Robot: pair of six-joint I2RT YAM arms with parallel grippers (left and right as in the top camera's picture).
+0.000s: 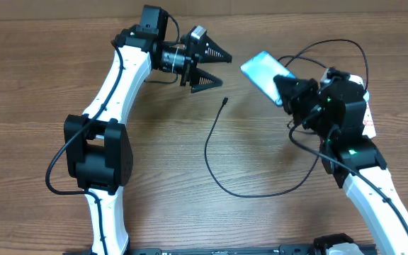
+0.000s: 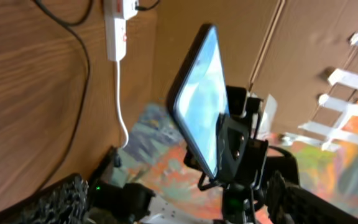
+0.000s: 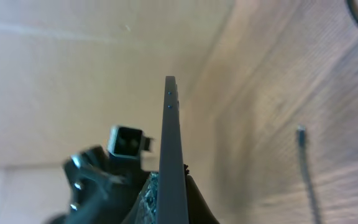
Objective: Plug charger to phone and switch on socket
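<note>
My right gripper [image 1: 287, 86] is shut on the phone [image 1: 264, 73] and holds it tilted above the table, its light-blue screen lit. The right wrist view shows the phone edge-on [image 3: 171, 143] between the jaws [image 3: 171, 202]. In the left wrist view the phone [image 2: 197, 99] faces the camera. My left gripper [image 1: 211, 66] is open and empty, just left of the phone. The charger's black cable [image 1: 208, 152] loops on the table, its connector tip [image 1: 224, 101] lying free below the left gripper; the tip also shows in the right wrist view [image 3: 301, 134]. The socket [image 1: 366, 122] lies mostly hidden under my right arm.
In the left wrist view the white power strip [image 2: 118, 25] with its thick white cord lies on the wooden table, a black cable [image 2: 79, 56] beside it. A cardboard wall stands along the table's far edge [image 1: 296, 6].
</note>
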